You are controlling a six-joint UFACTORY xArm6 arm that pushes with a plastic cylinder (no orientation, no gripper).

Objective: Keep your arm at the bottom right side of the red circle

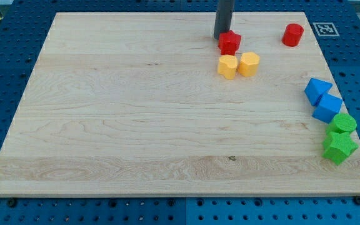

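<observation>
The red circle [293,34], a short red cylinder, stands near the view's top right corner of the wooden board [136,125]. My tip [221,37] is well to the view's left of it, at the top middle of the board. The tip touches or nearly touches the top left side of a red star-like block [230,42]. Just below that block lie a yellow heart-like block [227,66] and a yellow hexagon-like block [249,64], side by side.
Two blue blocks [318,90] [327,107] and two green blocks [342,123] [339,147] lie in a line along the board's right edge. A black-and-white marker tag [325,29] sits off the board's top right corner.
</observation>
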